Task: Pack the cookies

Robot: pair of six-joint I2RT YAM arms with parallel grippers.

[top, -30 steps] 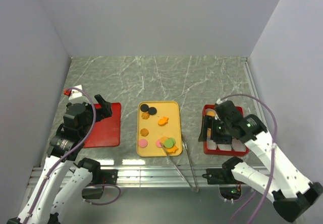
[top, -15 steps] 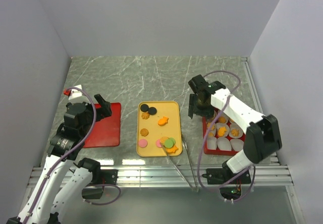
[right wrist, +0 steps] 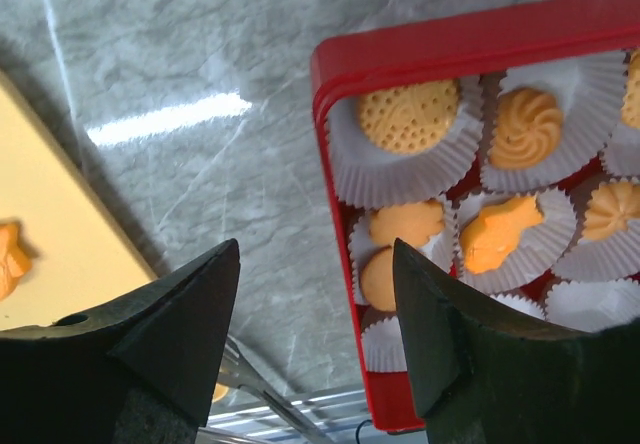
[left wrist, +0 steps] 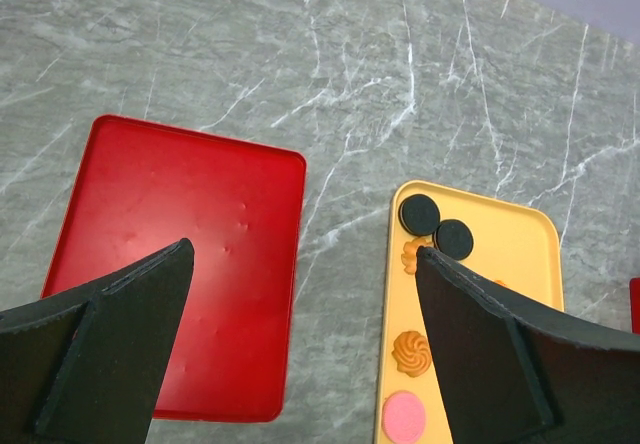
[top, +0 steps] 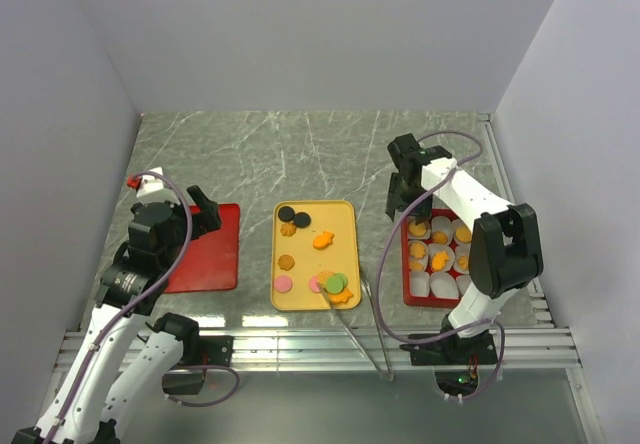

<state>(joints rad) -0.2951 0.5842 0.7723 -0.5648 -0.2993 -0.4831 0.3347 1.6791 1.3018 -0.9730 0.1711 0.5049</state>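
Our left claw (left wrist: 305,254) and right claw (right wrist: 315,254) both gape wide, empty — grabbing the red cookie tray off-centre, we risk scattering the cookies (top: 335,284).

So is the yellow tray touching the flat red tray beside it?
Apart. The left wrist view shows a strip of grey table between the yellow tray and the red tray.

Orange cookies (right wrist: 408,116) are seen seated in white paper cups (right wrist: 345,169) inside a red tray (right wrist: 400,49); this tray is set on a grey marble table (right wrist: 200,44); a yellow tray (right wrist: 50,224) is cut off at left; the right gripper (right wrist: 315,264) is spread wide, nothing gripped.
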